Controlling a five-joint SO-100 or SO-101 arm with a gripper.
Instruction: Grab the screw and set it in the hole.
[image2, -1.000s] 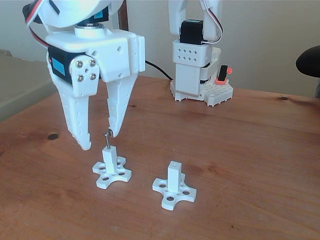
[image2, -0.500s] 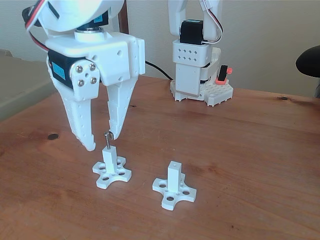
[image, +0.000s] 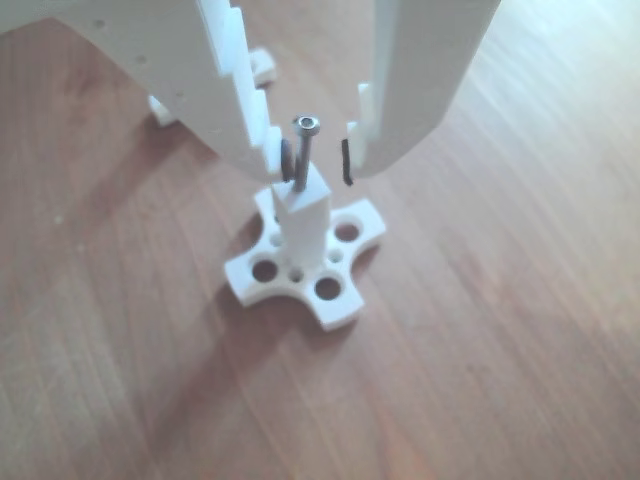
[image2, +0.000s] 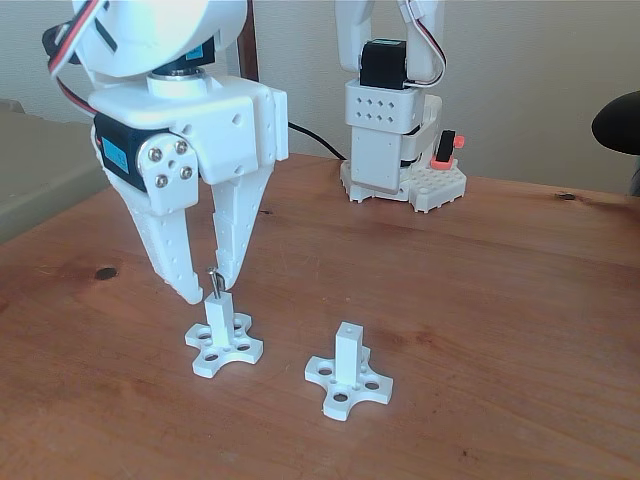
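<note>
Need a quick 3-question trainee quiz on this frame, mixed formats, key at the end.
1. True or false: the screw stands upright in the top of a white post.
2. The gripper is: A) clamped on the screw, B) open, fingers either side of the screw, C) shut beside the post.
3. In the fixed view, how many cross-shaped bases sit on the table, and which carries the screw?

Key: 1 true. 2 B. 3 Two; the left base has it, the right base has a bare post.
</note>
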